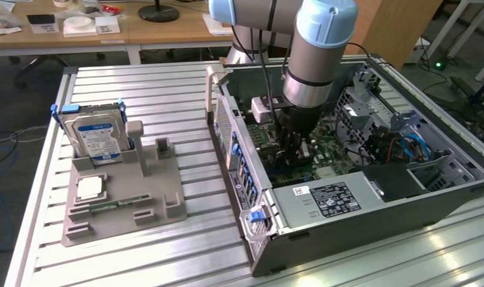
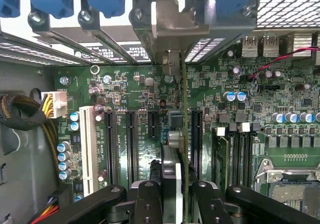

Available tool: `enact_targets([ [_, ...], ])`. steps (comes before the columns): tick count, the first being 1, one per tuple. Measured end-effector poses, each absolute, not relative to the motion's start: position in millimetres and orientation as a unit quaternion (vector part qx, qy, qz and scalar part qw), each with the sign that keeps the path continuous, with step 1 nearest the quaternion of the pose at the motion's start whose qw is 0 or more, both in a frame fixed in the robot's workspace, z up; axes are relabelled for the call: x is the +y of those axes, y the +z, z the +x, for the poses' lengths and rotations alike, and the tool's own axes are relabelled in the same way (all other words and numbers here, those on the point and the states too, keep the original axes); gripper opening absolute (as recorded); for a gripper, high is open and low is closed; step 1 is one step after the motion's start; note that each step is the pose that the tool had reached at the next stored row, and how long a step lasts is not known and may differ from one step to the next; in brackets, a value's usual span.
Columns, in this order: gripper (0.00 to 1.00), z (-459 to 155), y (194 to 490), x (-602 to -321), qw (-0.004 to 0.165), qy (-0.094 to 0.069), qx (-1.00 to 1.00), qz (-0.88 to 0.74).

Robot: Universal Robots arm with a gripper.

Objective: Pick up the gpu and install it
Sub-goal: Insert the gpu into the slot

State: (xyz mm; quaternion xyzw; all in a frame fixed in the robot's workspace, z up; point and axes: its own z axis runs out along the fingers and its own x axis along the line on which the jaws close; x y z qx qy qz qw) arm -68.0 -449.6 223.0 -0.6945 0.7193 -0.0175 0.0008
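Green gpu (image 2: 183,149) being lowered edge-on into the case (image 1: 433,206), not yet seated.

Black jaws of the gripper (image 2: 172,204) are clamping the thin card upright over the motherboard (image 2: 140,104), its silver bracket (image 2: 172,22) nearing the rear slot covers; pickup is looking done, seating remaining. On the ribbed metal surface (image 1: 130,84), a grey tray (image 1: 122,203) is holding a hard drive (image 1: 98,137) near the far edge.

One gpu (image 2: 183,149), one hard drive (image 1: 96,136)

gpu (image 2: 183,149) edge-on, faces hidden; slot contact perhaps unclear.
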Motion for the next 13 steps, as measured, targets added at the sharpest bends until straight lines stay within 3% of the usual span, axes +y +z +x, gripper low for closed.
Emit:
enact_targets([
  [13, 0.28, -68.0, 225.0, -449.6, 0.001, -0.018, 0.719, -0.694],
])
